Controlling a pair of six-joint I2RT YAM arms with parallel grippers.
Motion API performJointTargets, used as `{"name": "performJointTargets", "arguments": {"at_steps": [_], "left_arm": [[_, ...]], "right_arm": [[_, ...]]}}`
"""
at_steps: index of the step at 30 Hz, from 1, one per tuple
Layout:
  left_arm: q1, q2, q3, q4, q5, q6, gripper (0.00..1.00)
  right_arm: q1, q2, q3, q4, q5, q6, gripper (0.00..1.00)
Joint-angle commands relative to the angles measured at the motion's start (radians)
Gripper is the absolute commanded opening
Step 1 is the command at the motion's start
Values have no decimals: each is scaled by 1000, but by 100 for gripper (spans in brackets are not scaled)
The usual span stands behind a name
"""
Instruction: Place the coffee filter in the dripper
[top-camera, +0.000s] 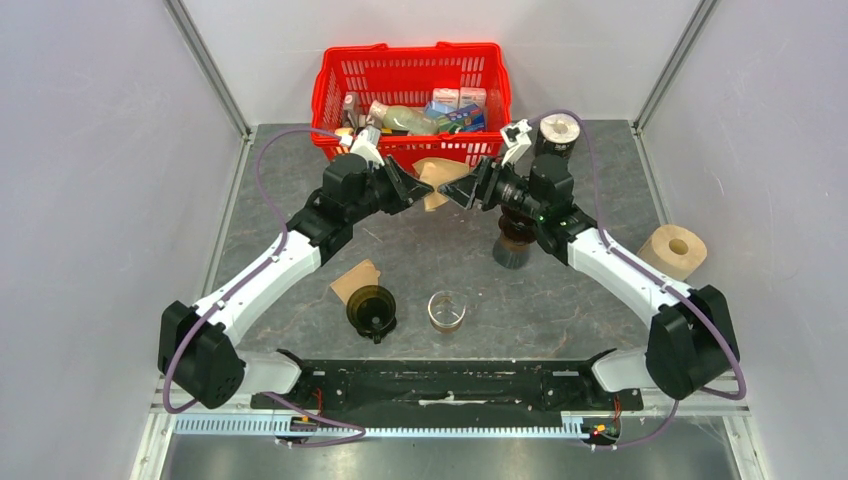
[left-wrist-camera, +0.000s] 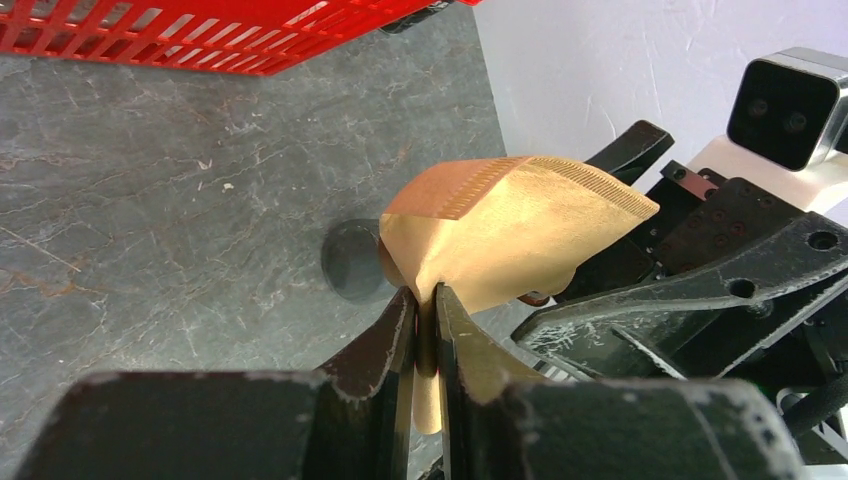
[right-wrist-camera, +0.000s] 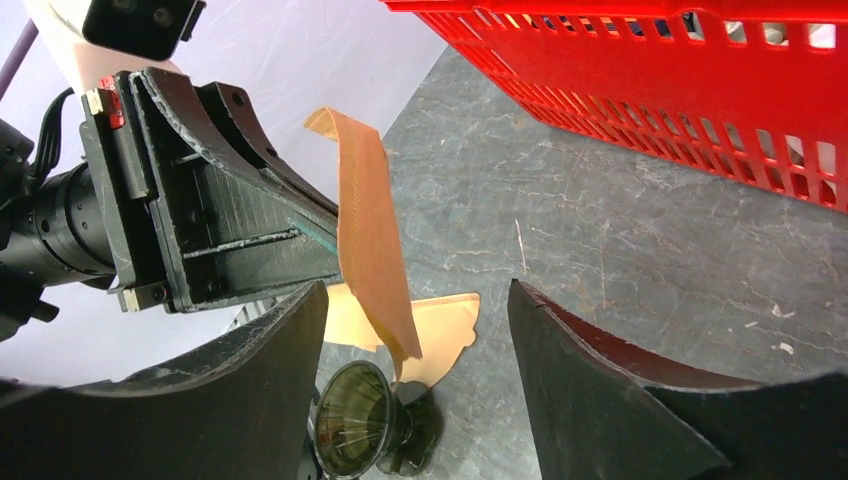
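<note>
Coffee filter (left-wrist-camera: 520, 235) held aloft near red basket (top-camera: 410, 75), pinched at edge by clenched left gripper (left-wrist-camera: 425, 330). Right gripper (right-wrist-camera: 417, 300) spread wide, filter between jaws, untouched. Dripper (top-camera: 372, 308) on bench (top-camera: 560, 290), well apart. Risk: paper torn or dropped if tugged during handover.

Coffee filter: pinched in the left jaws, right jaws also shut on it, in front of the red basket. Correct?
No. The right jaws are not shut on it: the right wrist view shows them open, one either side of the coffee filter, clear of it. The left jaws do pinch it, in front of the red basket.
</note>
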Motion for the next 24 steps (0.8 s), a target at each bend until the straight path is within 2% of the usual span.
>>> {"name": "performJointTargets", "arguments": {"at_steps": [1,6,10,13,17,19,22,23,24], "left_arm": [[-7,-25,-7,53,31,-44,19],[-8,-26,-10,83,33,-52,19],[-7,-30,-17,96,36,-58,20],[-7,-32,-19,94,37,-51,23],[-7,-37,-27,97,39,-41,32],[-7,-43,-29,94,43,-22,45],[-7,-63,-28,75,46,44,81],[-7,-74,-24,63,45,81,89],[-7,-85,-19,48,46,118,92]], "right_arm": [[26,24,58,109,48,-3,71],[45,50,66,139,61,1,57],[51,51,49,188,70,24,40],[52,39,40,192,103,38,23],[51,9,30,156,150,21,12],[52,-9,28,125,171,17,1],[51,-43,43,34,197,-11,0],[51,-56,53,-9,201,-27,0],[51,-69,58,-44,204,-40,0]]}}
